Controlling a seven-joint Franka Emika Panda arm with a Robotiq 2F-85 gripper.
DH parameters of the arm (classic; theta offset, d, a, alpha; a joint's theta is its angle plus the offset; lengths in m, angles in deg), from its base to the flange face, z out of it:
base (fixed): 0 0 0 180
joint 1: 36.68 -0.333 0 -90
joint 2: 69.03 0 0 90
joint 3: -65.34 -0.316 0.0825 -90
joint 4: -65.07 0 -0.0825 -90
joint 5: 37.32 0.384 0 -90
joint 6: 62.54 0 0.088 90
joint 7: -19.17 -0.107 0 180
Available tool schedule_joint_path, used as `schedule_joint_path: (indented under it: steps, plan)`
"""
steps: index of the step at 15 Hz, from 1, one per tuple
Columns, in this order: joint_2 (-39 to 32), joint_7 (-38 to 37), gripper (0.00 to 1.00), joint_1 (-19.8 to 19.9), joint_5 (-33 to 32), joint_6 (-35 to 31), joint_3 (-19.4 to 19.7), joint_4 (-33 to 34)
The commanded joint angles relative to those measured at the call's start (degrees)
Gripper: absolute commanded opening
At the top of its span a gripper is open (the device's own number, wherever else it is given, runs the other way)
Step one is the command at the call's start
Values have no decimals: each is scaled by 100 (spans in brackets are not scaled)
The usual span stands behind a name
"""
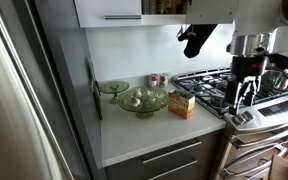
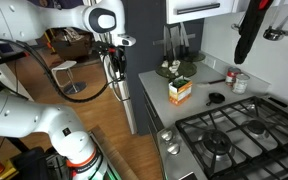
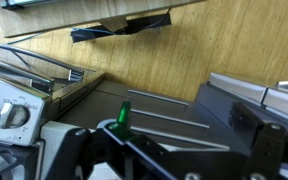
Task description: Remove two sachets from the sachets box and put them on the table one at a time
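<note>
The yellow-orange sachets box (image 1: 182, 104) stands on the white table (image 1: 144, 132) beside the stove; it also shows in an exterior view (image 2: 180, 90) on the table (image 2: 155, 96). Sachets can be made out in the top of the box. My gripper (image 1: 246, 95) hangs off the counter's front, before the stove and well away from the box, also seen over the floor (image 2: 117, 70). In the wrist view its jaws (image 3: 184, 150) stand apart. A small bright green piece (image 3: 124, 114) sticks up at one jaw tip; I cannot tell what it is.
Green glass bowls (image 1: 142, 99) (image 2: 179, 68) sit behind the box. The steel gas stove (image 1: 209, 85) (image 2: 234, 135) adjoins the table. Small cans (image 1: 157, 80) (image 2: 240, 82) stand near the wall. A black mitt (image 2: 249, 35) hangs above. Grey drawer fronts (image 3: 174, 110) lie below.
</note>
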Motion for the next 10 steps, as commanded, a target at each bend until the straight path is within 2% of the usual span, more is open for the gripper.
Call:
schedule_joint_path:
  steps: [1,2,3,5,10]
  plan:
    - [-868,-878,100,286,273,-511,-82,630]
    - [-1017,-1148,100,320,296,-742,-105,705]
    - [-653,-706,100,176,116,-552,8,450]
    - [-844,-749,100,179,108,-607,18,546]
    - [-769,-744,100,172,109,-604,13,547]
